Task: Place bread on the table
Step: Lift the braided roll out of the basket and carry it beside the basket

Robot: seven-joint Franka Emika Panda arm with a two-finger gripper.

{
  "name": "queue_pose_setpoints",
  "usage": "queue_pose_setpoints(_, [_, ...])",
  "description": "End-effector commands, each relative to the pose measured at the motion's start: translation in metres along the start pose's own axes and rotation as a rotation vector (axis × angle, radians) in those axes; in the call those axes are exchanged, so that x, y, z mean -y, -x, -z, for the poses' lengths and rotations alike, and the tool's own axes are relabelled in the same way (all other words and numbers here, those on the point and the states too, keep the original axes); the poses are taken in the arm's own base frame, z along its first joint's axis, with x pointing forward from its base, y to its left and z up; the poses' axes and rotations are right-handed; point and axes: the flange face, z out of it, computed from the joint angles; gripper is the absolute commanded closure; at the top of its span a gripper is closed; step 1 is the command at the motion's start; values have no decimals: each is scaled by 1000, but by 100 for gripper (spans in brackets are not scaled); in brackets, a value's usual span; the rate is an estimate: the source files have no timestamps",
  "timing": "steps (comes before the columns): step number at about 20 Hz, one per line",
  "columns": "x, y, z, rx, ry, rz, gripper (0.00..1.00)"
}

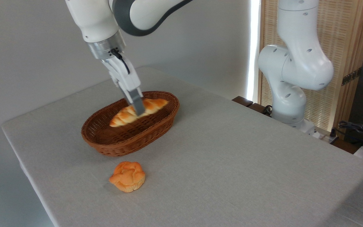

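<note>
A single fixed camera, raised near one corner of the table (pixel 232 151), looks down and across it at middling range toward the pale wall behind.

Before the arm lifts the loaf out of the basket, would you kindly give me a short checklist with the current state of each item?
1. Gripper sits at the middle of the bread: ok.
2. Fingers closed firmly on the bread: cannot tell, since only the near finger shows clearly.
3. Bread is within the basket, one end near the far rim: ok.
4. Bare table cloth right of the basket for setting it down: ok.
5. Small bun lies in front of the basket, apart from it and off the likely path: ok.
6. Nothing overhanging the basket to block a straight lift: ok.
</note>
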Motion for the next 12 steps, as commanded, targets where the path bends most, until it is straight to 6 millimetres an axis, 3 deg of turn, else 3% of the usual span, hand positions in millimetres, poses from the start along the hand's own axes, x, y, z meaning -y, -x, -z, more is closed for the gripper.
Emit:
queue_pose_setpoints(1, [26, 53, 6, 93, -26, -44, 63])
queue_pose_setpoints(4, [49, 78, -2, 99, 0, -28, 63])
queue_pose_setpoints(8, [59, 91, -45, 130, 44, -1, 58])
queue_pose_setpoints(10, [60, 92, -60, 134, 49, 2, 53])
queue_pose_setpoints(12, [62, 94, -70, 137, 51, 5, 37])
